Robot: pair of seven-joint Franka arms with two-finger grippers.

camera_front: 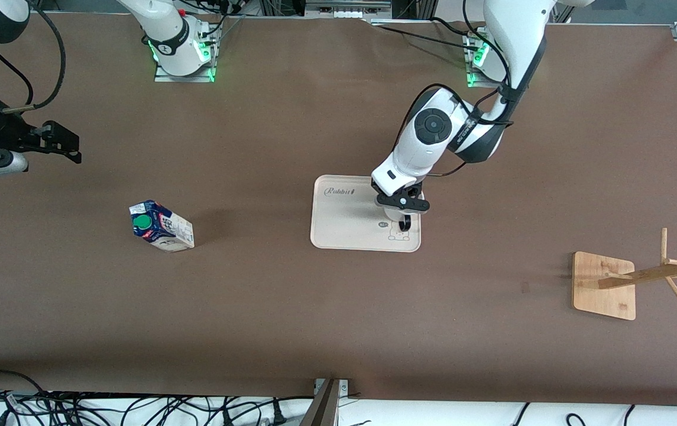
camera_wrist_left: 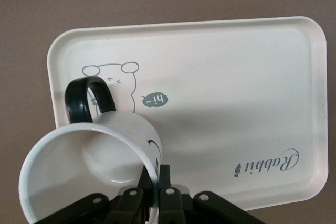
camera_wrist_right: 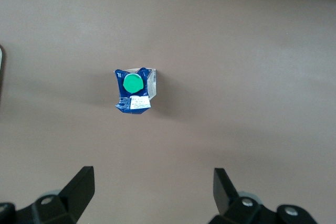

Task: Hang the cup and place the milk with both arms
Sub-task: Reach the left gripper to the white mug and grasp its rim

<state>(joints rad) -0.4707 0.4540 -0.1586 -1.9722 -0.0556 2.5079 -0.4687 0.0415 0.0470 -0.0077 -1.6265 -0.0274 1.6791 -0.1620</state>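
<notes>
The cup (camera_wrist_left: 105, 150), a white mug with a black handle, stands on the cream tray (camera_wrist_left: 236, 77). My left gripper (camera_wrist_left: 157, 182) is shut on its wall, one finger inside the rim and one outside. In the front view the left gripper (camera_front: 403, 204) covers most of the cup, and only the black handle (camera_front: 406, 223) shows, pointing toward the front camera. The milk (camera_front: 161, 226) stands on the table toward the right arm's end. My right gripper (camera_front: 69, 147) hangs open and empty above that end, and in its wrist view the milk (camera_wrist_right: 134, 90) lies well below the right gripper (camera_wrist_right: 154, 184).
The tray (camera_front: 344, 219) lies mid-table. A wooden cup rack (camera_front: 604, 287) with angled pegs stands toward the left arm's end, nearer the front camera. Cables run along the table's front edge.
</notes>
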